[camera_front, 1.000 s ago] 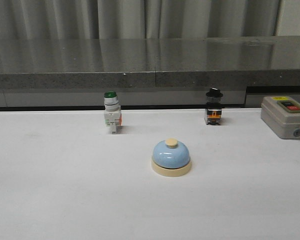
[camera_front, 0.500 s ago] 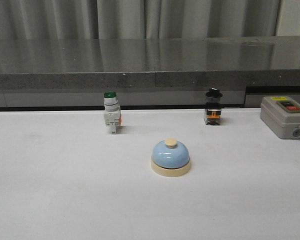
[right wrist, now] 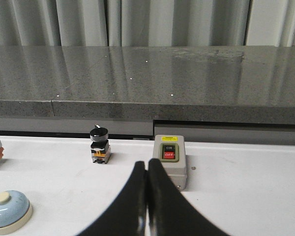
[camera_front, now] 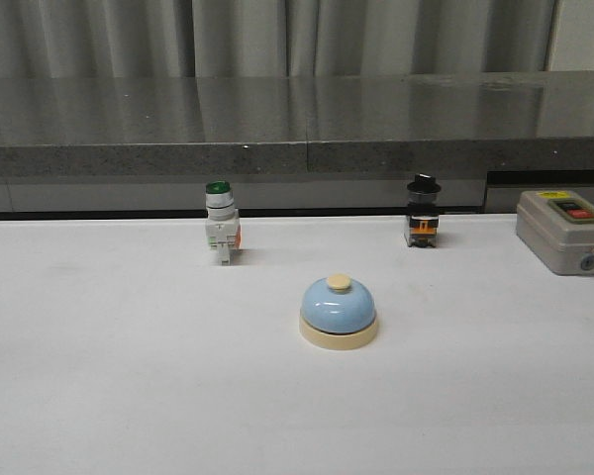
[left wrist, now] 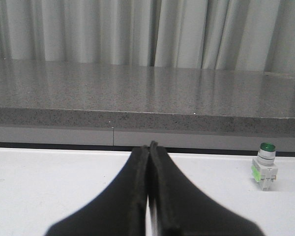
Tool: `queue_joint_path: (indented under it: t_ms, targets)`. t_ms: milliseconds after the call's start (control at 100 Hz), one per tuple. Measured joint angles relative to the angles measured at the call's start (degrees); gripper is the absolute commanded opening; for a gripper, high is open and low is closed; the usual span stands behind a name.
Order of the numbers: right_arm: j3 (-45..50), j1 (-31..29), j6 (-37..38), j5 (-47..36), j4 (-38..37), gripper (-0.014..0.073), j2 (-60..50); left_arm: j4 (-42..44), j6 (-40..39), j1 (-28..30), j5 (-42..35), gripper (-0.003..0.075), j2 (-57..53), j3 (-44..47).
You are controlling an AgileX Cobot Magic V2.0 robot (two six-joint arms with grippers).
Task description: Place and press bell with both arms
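Front view showed the bell (camera_front: 339, 312) upright on the white surface (camera_front: 119, 396), roughly central, with its cream button on top and its cream base flat on the surface. Nothing touched it. No arm or gripper appeared in this view.

Behind the bell and to the left stood the green switch (camera_front: 221, 222); behind and to the right stood the black switch (camera_front: 423, 211). Both were well apart from the bell and near the far edge of the surface. A grey box (camera_front: 564, 231) with a red button on its top lay at the right edge, beside the black switch but not touching it. A dark stone ledge (camera_front: 297, 119) ran along the back, with curtains (camera_front: 277, 35) above it.

Left wrist view showed the left gripper (left wrist: 149, 147) with its fingers (left wrist: 128, 196) pressed together, tip to tip, holding nothing. It was raised clear of the surface. The green switch (left wrist: 264, 166) stood off to one side, well apart from the fingers.

Right wrist view showed the right gripper (right wrist: 147, 167) with its fingers (right wrist: 169, 206) likewise closed against each other and empty. The grey box (right wrist: 169, 166) lay just beyond the fingertips. The black switch (right wrist: 99, 144) stood near it, and the bell (right wrist: 9, 210) sat farther off, well apart from the fingers.
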Motion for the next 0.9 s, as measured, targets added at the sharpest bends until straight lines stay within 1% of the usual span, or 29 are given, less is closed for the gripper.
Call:
queue_joint_path:
  t_ms: [140, 350, 580, 900]
  targets:
    - [3.6, 0.0, -0.4, -1.1, 0.0, -0.0064, -3.5, 0.0, 0.0, 0.0, 0.0, -0.0021, 0.0, 0.0]
    - [7.4, 0.0, -0.6, -2.6, 0.0, -0.0064, -4.1, 0.0, 0.0, 0.0, 0.0, -0.0021, 0.0, 0.0]
    - [7.9, 0.0, -0.7, -5.0, 0.0, -0.0064, -4.1, 0.0, 0.0, 0.0, -0.1, -0.0021, 0.0, 0.0]
    - [7.9, 0.0, -0.7, -5.3, 0.0, -0.0064, -4.1, 0.0, 0.0, 0.0, -0.1, -0.0021, 0.0, 0.0]
